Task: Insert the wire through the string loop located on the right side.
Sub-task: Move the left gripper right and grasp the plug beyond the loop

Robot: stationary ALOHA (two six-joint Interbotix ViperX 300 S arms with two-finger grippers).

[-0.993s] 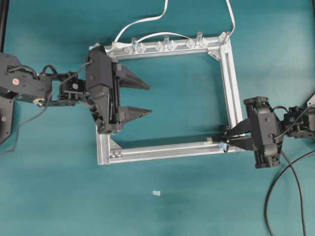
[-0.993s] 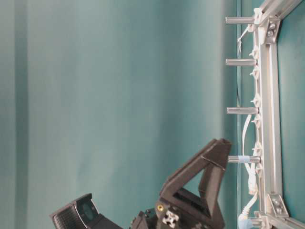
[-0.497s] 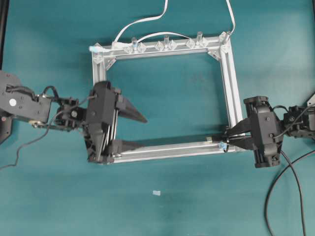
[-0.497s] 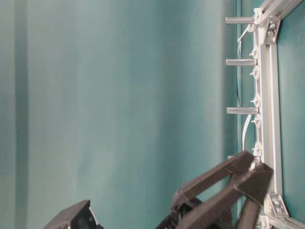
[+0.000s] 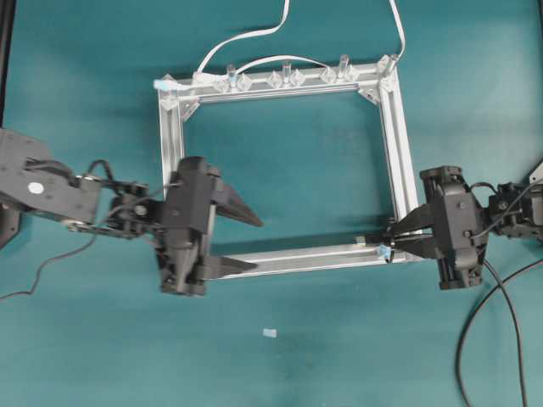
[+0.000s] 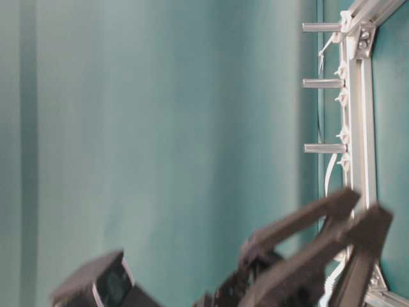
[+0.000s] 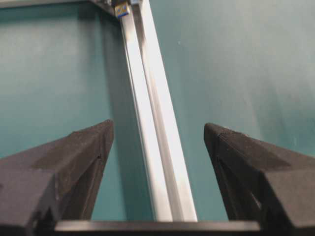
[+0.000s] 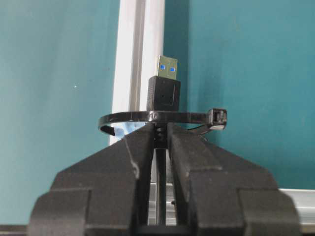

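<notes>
Wire: plug poked through string loop, pinched by right gripper; left gripper gaped, pull-through pending.

the frame bar is running toward 12 o'clock between the left gripper's spread jaws; bare cloth is lying at 3 and 9.

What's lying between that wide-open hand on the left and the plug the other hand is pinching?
Only a bare stretch of the frame's bottom bar, running from the left hand to the plug; overhead and left wrist views show it.
</notes>
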